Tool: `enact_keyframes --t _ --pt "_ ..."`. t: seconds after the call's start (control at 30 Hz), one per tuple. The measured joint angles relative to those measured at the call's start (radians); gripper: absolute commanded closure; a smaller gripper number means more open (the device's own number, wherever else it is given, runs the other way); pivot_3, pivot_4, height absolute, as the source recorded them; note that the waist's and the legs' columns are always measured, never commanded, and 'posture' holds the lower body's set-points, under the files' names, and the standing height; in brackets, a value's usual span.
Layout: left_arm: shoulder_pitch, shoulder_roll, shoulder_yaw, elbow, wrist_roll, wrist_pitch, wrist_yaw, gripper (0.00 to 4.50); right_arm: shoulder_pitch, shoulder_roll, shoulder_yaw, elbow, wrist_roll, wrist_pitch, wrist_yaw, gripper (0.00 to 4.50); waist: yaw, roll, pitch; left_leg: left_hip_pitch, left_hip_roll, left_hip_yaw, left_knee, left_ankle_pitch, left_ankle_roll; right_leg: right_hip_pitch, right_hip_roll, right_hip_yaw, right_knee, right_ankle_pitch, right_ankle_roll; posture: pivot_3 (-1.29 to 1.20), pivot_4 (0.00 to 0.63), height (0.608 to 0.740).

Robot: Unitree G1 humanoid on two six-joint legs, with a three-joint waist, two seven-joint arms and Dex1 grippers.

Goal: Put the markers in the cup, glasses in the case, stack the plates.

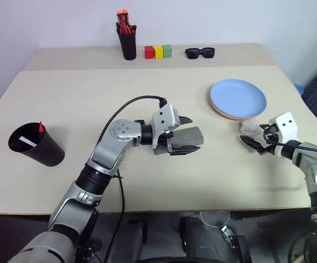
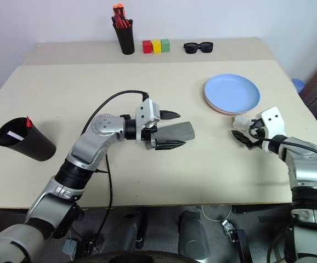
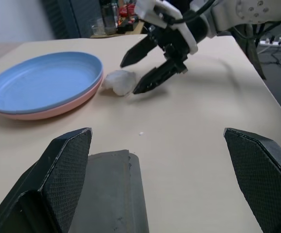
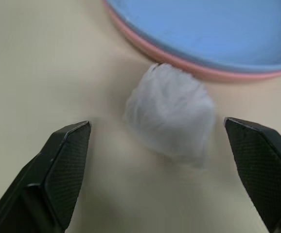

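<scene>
R gripper has fingers spread wide, nothing between them, pointing at a crumpled white wad lying just beside the plates. Blue plate sits on top of the pink one, so stacking looks done. L gripper also stands wide apart, straddling the grey case mid-table; case looks closed and rests on the table, one finger close by its side, the other well apart. Glasses are at the far edge of the table, not inside the case. Cup at far L edge holds a red marker and a white marker. Judgement: task nearly complete. If the wad is next, centre fingers round it, approach low, close gently, keep clear of plate rim.
</scene>
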Motion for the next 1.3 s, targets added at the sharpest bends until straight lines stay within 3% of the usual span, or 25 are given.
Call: enact_keyframes --t 0.07,0.3,0.6,0.73,0.83,0.97,1.1,1.23,1.3 --pt "0.000 0.000 0.000 0.000 0.000 0.000 0.001 0.00 -0.031 0.019 0.014 0.043 -0.008 -0.019 -0.009 0.04 0.000 0.000 0.000 0.000 0.000 0.000 0.000 0.000 0.000 0.000 0.000 0.000 0.000 0.000 0.000 0.00 0.150 0.740" --pt "0.000 0.021 0.000 0.000 0.003 0.001 0.004 0.00 -0.102 0.038 0.036 0.159 -0.034 -0.077 -0.029 3.44 0.004 0.000 0.000 0.000 0.000 0.000 0.000 0.000 0.000 0.000 0.000 0.000 0.000 0.000 0.000 0.00 0.150 0.740" --pt "0.007 0.024 0.000 -0.017 0.008 0.001 0.031 0.00 -0.026 0.000 -0.023 -0.029 0.033 -0.011 0.004 3.44 -0.001 0.000 0.000 0.000 0.000 0.000 0.000 0.000 0.000 0.000 0.000 0.000 0.000 0.000 0.000 0.00 0.150 0.740" --pt "0.008 0.019 0.000 -0.017 0.008 0.001 0.032 0.00 -0.118 -0.001 -0.060 -0.074 0.111 0.012 0.033 3.44 -0.005 0.000 0.000 0.000 0.001 0.000 0.000 0.000 0.000 0.000 0.001 0.000 0.000 0.000 0.000 0.00 0.150 0.740" --pt "0.007 0.017 0.001 -0.016 0.008 0.001 0.034 0.00 -0.236 0.012 -0.050 -0.008 0.101 -0.044 0.026 3.44 -0.001 0.000 0.000 0.000 0.000 0.000 0.000 0.000 0.000 0.000 0.001 0.000 0.000 0.000 0.000 0.00 0.150 0.740" --pt "0.005 0.015 0.003 -0.015 0.009 0.001 0.053 0.00 -0.365 0.059 0.012 0.229 0.022 -0.187 0.009 3.44 0.002 0.000 0.000 0.000 0.000 0.000 0.000 0.000 0.000 0.000 0.001 0.000 -0.001 0.000 0.000 0.00 0.150 0.740" --pt "0.004 0.019 0.012 -0.017 0.010 0.003 0.070 0.00 -0.458 0.100 0.064 0.508 -0.049 -0.317 -0.002 2.12 0.001 0.000 0.001 -0.001 0.000 -0.001 -0.001 0.000 0.000 -0.001 0.001 0.000 -0.001 0.000 0.000 0.00 0.150 0.740" --pt "0.010 0.040 0.025 -0.020 0.010 0.010 0.078 0.00 -0.531 0.109 0.078 0.699 -0.094 -0.421 -0.018 0.03 -0.003 0.000 0.001 -0.001 0.000 -0.001 -0.002 0.000 0.000 -0.001 0.001 0.000 0.000 0.000 0.000 0.00 0.150 0.740" --pt "0.012 0.042 0.030 -0.023 0.010 0.013 0.088 0.00 -0.549 0.111 0.078 0.742 -0.106 -0.457 -0.035 0.03 -0.004 0.000 0.001 -0.001 0.000 -0.001 -0.002 0.000 0.000 -0.001 0.001 0.000 0.000 0.000 0.000 0.00 0.150 0.740"
